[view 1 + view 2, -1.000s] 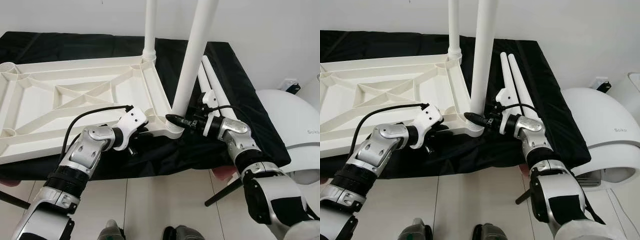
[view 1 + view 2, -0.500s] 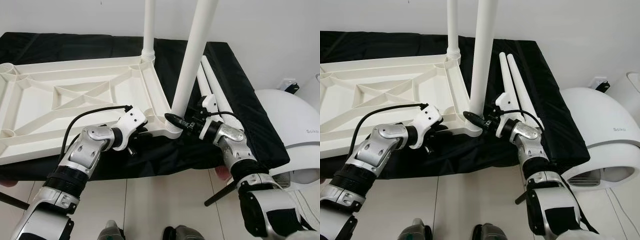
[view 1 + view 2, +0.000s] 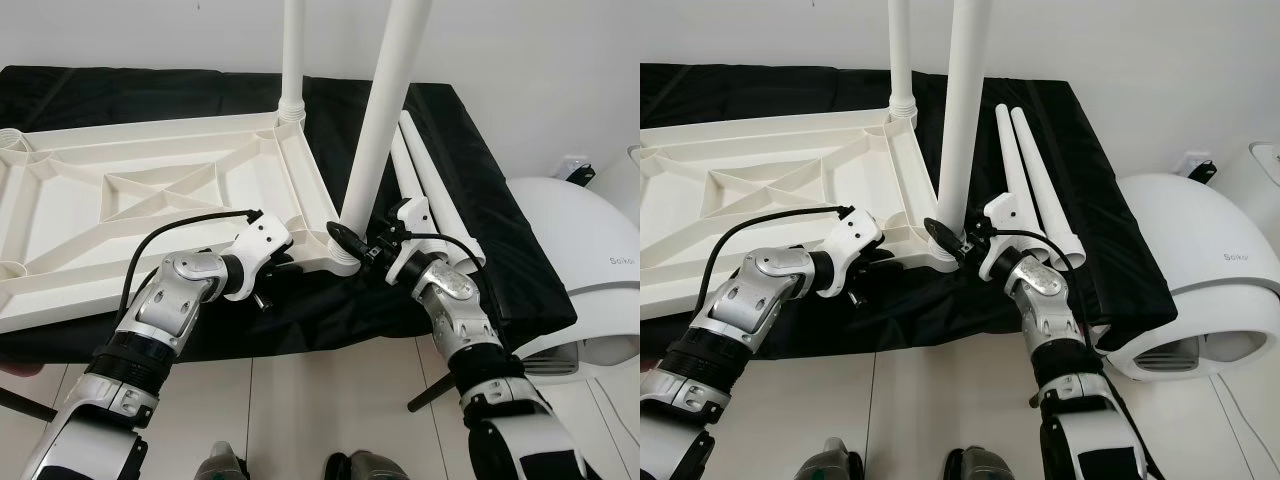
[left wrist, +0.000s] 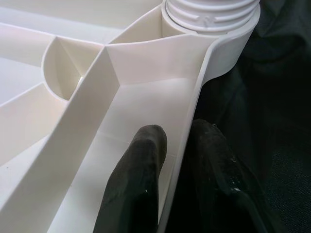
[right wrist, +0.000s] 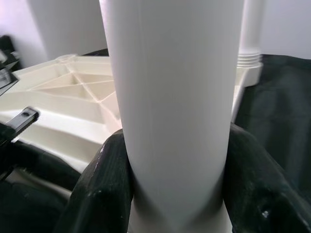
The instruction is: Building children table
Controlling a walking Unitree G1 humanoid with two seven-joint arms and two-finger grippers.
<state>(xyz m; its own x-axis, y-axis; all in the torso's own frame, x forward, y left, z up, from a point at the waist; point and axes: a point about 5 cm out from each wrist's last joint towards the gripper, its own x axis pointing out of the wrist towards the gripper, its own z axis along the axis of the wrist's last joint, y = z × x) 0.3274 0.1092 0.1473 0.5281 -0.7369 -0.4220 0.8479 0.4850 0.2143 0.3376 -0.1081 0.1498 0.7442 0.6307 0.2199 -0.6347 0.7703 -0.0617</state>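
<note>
The right gripper (image 5: 175,174) clamps the upright table leg (image 3: 378,130) just above its corner socket, its long axis rising straight between the fingers (left gripper (image 4: 170,160) pinches the tabletop rim (image 4: 194,121) alongside).

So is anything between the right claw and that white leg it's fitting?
Nothing visible. The right claw is closed directly around the upright white plastic table leg, just above its corner socket on the upturned white tabletop.
</note>
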